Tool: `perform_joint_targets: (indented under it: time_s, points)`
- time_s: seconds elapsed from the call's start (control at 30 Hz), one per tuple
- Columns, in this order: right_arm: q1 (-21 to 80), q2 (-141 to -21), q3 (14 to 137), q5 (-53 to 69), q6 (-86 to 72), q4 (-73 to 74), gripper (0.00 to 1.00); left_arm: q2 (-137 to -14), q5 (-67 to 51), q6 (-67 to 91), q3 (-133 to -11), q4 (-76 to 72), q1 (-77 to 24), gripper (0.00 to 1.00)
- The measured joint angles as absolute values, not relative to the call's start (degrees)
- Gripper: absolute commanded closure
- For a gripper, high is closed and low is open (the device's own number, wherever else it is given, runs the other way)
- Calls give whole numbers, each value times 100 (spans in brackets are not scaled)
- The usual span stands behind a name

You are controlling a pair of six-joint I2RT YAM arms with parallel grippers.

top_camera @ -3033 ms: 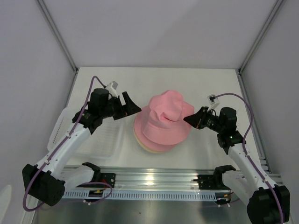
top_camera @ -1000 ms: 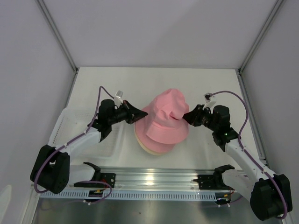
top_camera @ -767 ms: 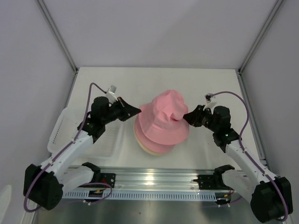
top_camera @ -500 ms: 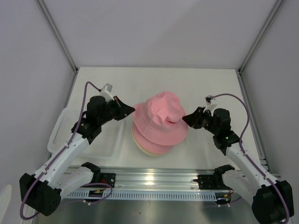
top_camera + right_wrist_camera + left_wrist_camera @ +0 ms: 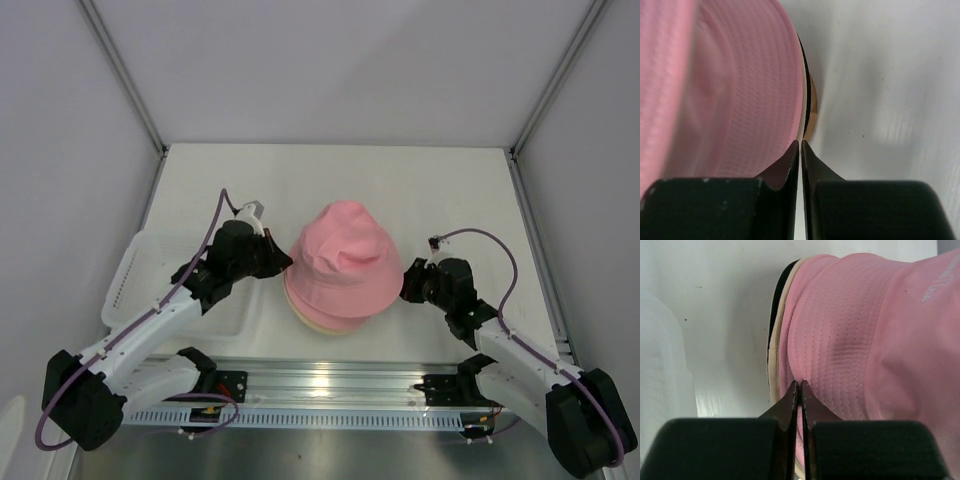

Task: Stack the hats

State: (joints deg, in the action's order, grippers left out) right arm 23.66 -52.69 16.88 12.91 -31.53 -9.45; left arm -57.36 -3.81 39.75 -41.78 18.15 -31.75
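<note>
The pink bucket hat (image 5: 343, 262) is sitting crown-up on top of a pile at the middle of the table, a little toward the near edge. Under its brim, thin rims of a beige hat (image 5: 781, 315) and a black hat (image 5: 775, 305) are peeking out, with a tan-brown one below the black. A second pink layer is lying under the top hat.

The left gripper (image 5: 283, 262) is meeting the brim on the hat's left side, its fingers (image 5: 790, 405) pressed together with pink fabric pinched between them. The right gripper (image 5: 405, 287) is touching the brim on the opposite side, and its fingers (image 5: 787, 165) are likewise pressed together at the brim's edge (whether fabric is caught in that slit cannot be told).

The white table (image 5: 400, 190) is glossy and reflecting light. A white plastic basket (image 5: 135, 275) is resting at its left edge, under the left arm. An aluminium rail (image 5: 330, 385) is running along the near edge, carrying both arm bases. Pale grey walls (image 5: 330, 70) are enclosing the table on three sides, with slanting metal posts (image 5: 125, 75) at the far corners.
</note>
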Motion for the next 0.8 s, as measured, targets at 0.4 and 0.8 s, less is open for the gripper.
perform_joint_targets:
  time_s: [0.4,0.8]
  points:
    - [2735,-5131,2053,189,-3551,-331,49,-5662,169,3795,-4182,1927,-3301,99]
    - [2246,-3557,2423,207,-4936,484,34,-5105,620,3962,-3750,1994,-3723,99]
